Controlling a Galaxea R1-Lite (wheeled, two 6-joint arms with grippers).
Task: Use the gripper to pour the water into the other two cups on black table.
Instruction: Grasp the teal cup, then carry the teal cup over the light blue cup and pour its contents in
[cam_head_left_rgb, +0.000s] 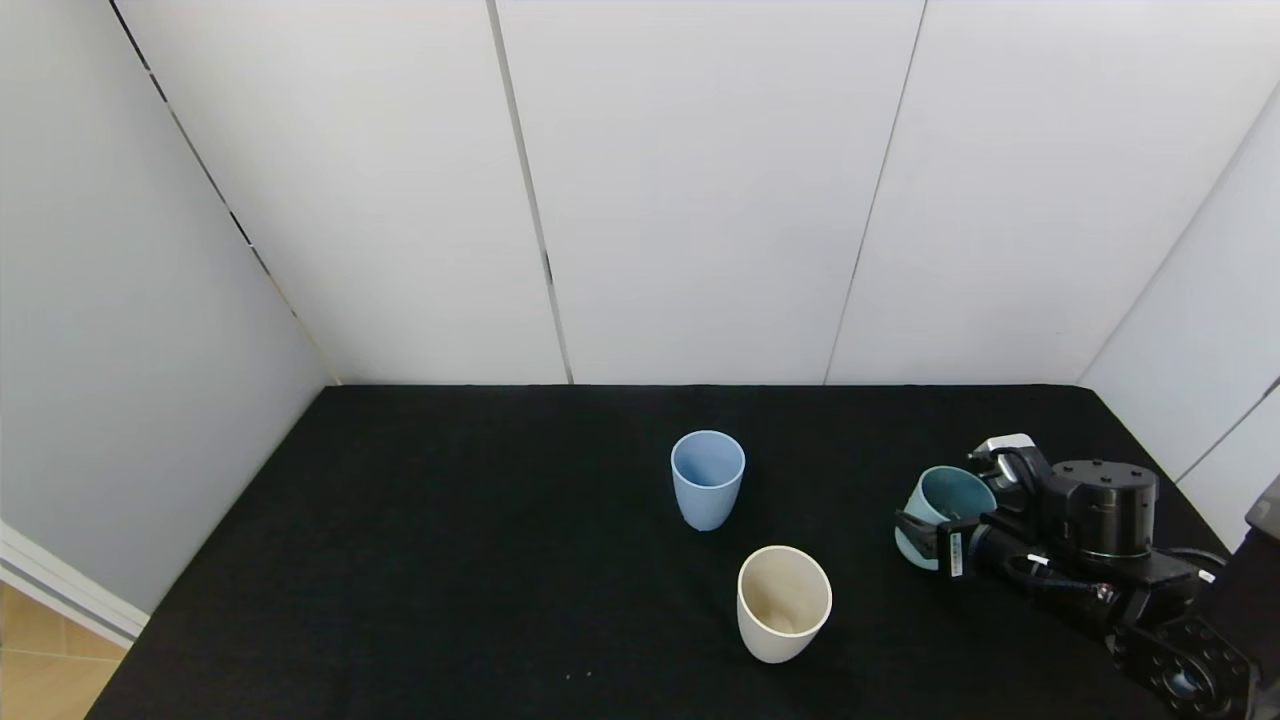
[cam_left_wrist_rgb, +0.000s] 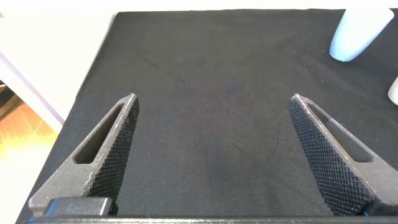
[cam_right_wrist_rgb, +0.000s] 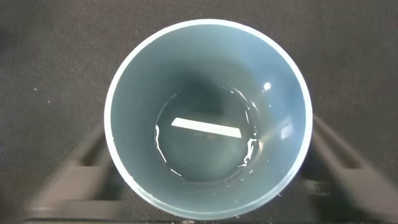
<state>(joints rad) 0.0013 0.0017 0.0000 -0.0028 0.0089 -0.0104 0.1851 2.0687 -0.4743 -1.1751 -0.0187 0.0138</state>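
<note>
Teal tumbler (cam_right_wrist_rgb: 208, 112) right under the right wrist camera, a shallow pool of water glinting at its bottom.

The right gripper (cam_head_left_rgb: 925, 535) straddles it on the black table (cam_head_left_rgb: 450, 560), a finger on each side of the cup; contact looks likely but I cannot tell for certain. Both targets lie to the robot's left of this cup: the cream-white tumbler (cam_head_left_rgb: 783, 603) nearer, the light blue tumbler (cam_head_left_rgb: 707, 479) farther back, both upright, smooth matte plastic on cloth-like black. The left gripper (cam_left_wrist_rgb: 211, 149) hangs spread wide, holding nothing, its textured fingers over bare tabletop.
</note>
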